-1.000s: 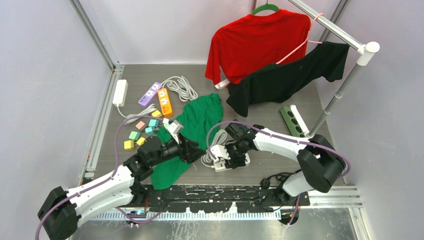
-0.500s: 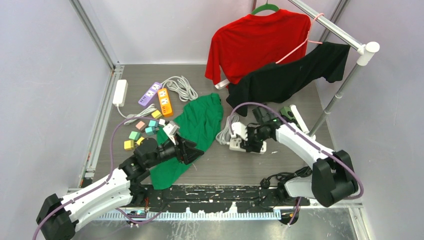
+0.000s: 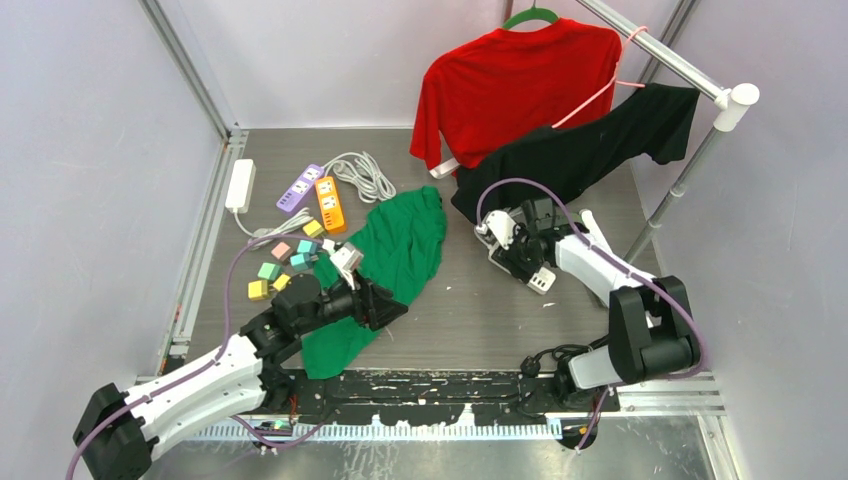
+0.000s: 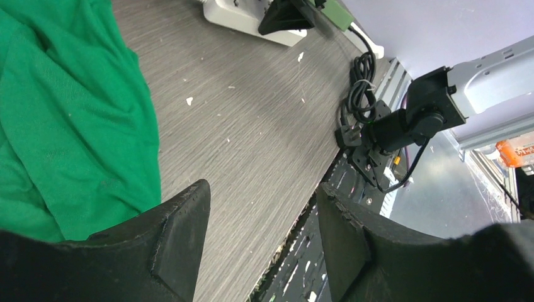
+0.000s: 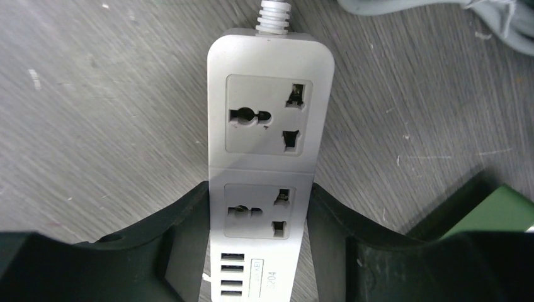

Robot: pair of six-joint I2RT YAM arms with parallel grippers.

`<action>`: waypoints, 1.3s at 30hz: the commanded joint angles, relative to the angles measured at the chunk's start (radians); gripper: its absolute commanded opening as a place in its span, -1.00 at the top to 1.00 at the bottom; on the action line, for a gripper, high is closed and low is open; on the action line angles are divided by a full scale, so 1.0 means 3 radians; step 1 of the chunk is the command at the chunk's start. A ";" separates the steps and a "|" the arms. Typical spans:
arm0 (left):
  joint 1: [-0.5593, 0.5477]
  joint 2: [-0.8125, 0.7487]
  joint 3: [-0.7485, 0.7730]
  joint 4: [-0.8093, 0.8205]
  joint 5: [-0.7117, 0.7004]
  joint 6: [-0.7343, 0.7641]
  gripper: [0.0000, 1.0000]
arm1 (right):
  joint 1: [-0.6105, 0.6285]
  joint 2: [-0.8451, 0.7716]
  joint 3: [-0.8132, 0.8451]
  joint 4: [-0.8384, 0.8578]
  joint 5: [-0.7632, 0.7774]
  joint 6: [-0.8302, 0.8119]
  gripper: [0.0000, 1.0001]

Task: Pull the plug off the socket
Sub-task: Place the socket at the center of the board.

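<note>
Right gripper (image 5: 258, 202) clamps the white power strip (image 5: 269, 119) (green strip (image 5: 500, 212) beside); left gripper (image 4: 261, 211) released by green shirt (image 4: 69, 126).

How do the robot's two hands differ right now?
The left hand is open with nothing between its fingers; the right hand is closed on a white power strip. The left hand sits by the green shirt near the front; the right hand is farther back, near the black shirt. Both have two dark fingers.
</note>
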 commanded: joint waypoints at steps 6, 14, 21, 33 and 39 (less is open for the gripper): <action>-0.0007 0.0084 0.0291 -0.0247 -0.0079 -0.0116 -0.26 | -0.0029 -0.0063 0.0307 -0.0205 -0.0021 0.0026 -0.48; -0.0011 0.0230 0.0900 -0.1019 -0.0052 0.0019 -0.32 | -0.0097 -0.0813 0.0329 -0.0935 -0.0708 -0.0266 -0.99; -0.0009 0.0249 0.1589 -0.1327 0.0199 0.0135 -0.54 | -0.0174 -0.1606 0.0506 -0.1587 -0.0663 0.0092 -0.99; -0.0006 0.0532 0.3508 -0.2578 0.0255 0.0613 -0.69 | -0.0232 -0.1815 0.2842 -0.2012 -0.0164 0.1692 -0.99; -0.0006 0.0635 0.4363 -0.2960 0.0117 0.0710 -0.84 | -0.0365 -0.1587 0.3711 -0.2136 -0.0510 0.2045 -0.99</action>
